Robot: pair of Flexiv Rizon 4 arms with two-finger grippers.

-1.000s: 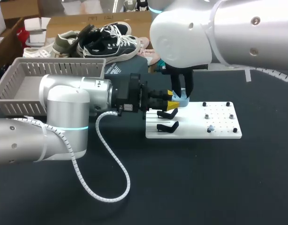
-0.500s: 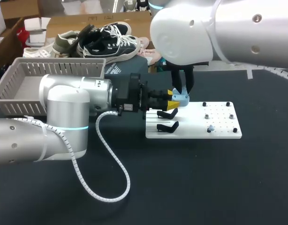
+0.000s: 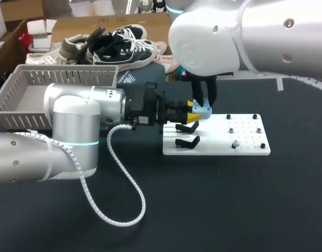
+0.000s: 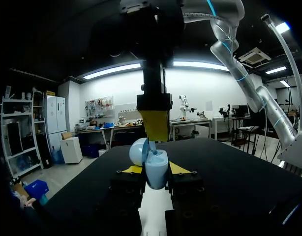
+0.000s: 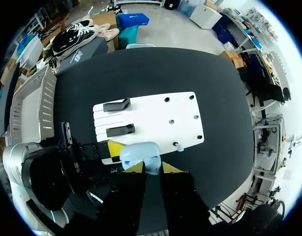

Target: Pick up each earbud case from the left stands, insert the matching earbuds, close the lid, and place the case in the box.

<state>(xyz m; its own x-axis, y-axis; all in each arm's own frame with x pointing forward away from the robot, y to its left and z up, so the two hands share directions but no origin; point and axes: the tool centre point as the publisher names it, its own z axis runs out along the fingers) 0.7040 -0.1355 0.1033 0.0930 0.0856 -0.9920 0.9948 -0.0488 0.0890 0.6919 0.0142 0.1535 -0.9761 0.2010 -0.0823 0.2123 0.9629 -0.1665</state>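
Earbud case (image 4: 156, 166) firmly inside left claw (image 4: 155, 169)

A pale blue earbud case (image 4: 155, 169) is shown in smooth plastic with a soft sheen. The flat white board (image 3: 245, 149) appears as smooth, faintly glossy plastic, and the two black stands (image 3: 186, 142) on it as matt plastic. The black tabletop (image 3: 229, 210) is seen as dull and cloth-like. At ten o'clock from the board, a grey slatted basket (image 3: 61, 77) of matt plastic is shown. The silver left arm (image 3: 82, 113) is finished in satin, with a ribbed white plastic cable (image 3: 143, 201) attached.
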